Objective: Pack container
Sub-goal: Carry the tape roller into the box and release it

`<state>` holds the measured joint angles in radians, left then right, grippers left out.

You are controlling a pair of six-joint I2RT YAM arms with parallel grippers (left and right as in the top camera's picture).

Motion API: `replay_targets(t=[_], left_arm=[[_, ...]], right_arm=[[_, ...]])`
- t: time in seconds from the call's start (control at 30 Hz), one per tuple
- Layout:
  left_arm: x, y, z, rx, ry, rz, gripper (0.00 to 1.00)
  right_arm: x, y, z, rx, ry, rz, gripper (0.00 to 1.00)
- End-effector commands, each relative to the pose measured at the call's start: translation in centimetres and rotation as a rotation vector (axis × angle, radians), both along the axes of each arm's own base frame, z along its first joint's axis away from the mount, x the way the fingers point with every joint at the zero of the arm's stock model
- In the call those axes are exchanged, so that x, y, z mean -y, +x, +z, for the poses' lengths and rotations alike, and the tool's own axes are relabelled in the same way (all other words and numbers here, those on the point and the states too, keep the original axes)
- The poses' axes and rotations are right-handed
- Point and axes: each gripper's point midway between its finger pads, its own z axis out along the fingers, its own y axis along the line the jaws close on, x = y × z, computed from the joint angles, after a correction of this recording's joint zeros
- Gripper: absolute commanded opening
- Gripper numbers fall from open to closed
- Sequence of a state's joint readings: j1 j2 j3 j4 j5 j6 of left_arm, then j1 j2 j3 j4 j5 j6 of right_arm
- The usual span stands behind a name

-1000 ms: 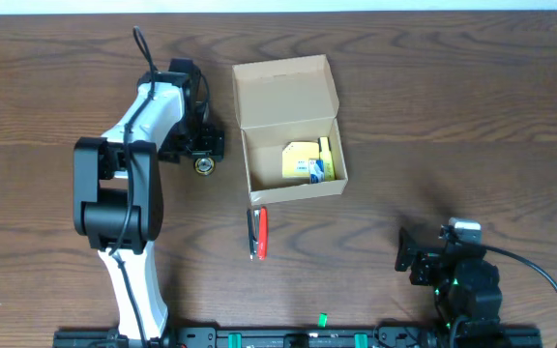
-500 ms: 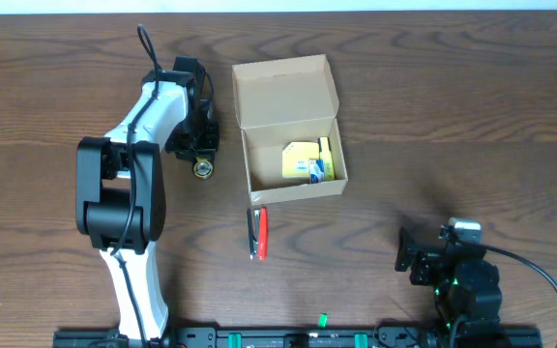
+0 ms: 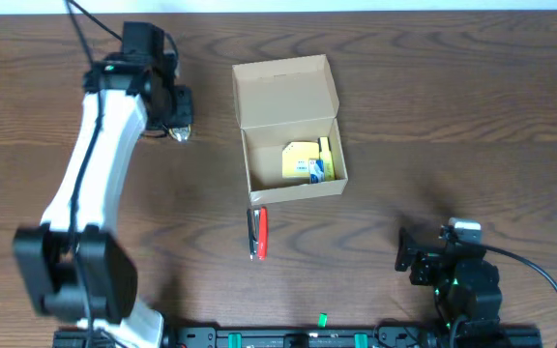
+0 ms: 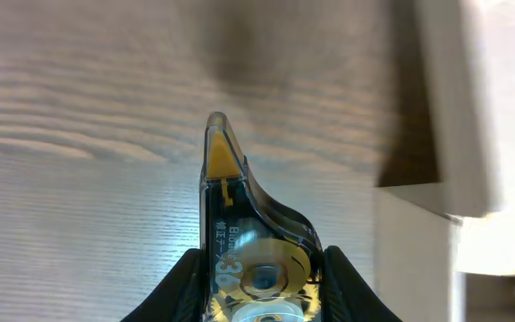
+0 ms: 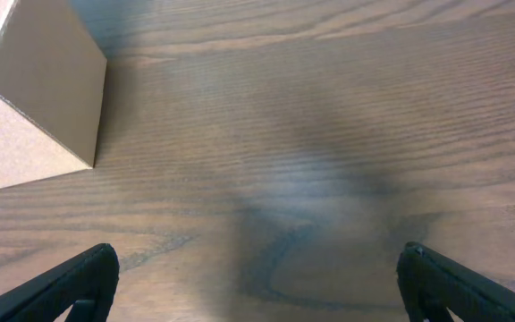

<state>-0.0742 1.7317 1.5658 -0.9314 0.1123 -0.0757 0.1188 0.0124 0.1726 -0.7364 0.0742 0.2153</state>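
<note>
The container (image 3: 283, 89) is a tan cardboard box standing open mid-table, its flap lid leaning back; a yellow pad and small items (image 3: 309, 160) lie inside. My left gripper (image 3: 175, 124) hovers to the left of it, shut on a clear correction-tape dispenser (image 4: 240, 224) with a yellow tip that points away from the wrist. In the left wrist view the box's wall (image 4: 418, 259) shows at the right. My right gripper (image 3: 409, 253) rests open near the front right, nothing between its fingers (image 5: 79, 282); a corner of the box (image 5: 25, 107) is at that view's upper left.
A red and black stapler-like tool (image 3: 258, 232) lies on the wood just in front of the box. The right arm's base and cable (image 3: 511, 266) occupy the front right corner. A black rail (image 3: 288, 338) runs along the front edge.
The left gripper has closed on the tape dispenser, lifted it off the table and carried it left and farther back. The right arm has not moved.
</note>
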Motion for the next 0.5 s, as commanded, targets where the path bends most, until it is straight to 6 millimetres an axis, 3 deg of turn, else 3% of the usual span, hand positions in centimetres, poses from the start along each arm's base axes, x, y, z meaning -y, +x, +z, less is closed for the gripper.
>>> replay_targets(t=[0.0, 0.2, 0.33, 0.47], left_arm=[[0.8, -0.3, 2.4, 0.061, -0.006, -0.010, 0.18], [6.1, -0.8, 3.4, 0.098, -0.035, -0.140, 0.18], [11.8, -1.3, 3.3, 0.127, -0.051, -0.272, 0.20], [16.0, -2.3, 2.3, 0.118, -0.055, -0.372, 0.23]], right_arm=[[0.1, 0.0, -0.4, -0.006, -0.011, 0.004, 0.99], [0.1, 0.0, -0.4, -0.006, -0.011, 0.004, 0.99], [0.1, 0.0, -0.4, -0.006, -0.011, 0.004, 0.99], [0.1, 0.0, -0.4, -0.006, -0.011, 0.004, 0.99]])
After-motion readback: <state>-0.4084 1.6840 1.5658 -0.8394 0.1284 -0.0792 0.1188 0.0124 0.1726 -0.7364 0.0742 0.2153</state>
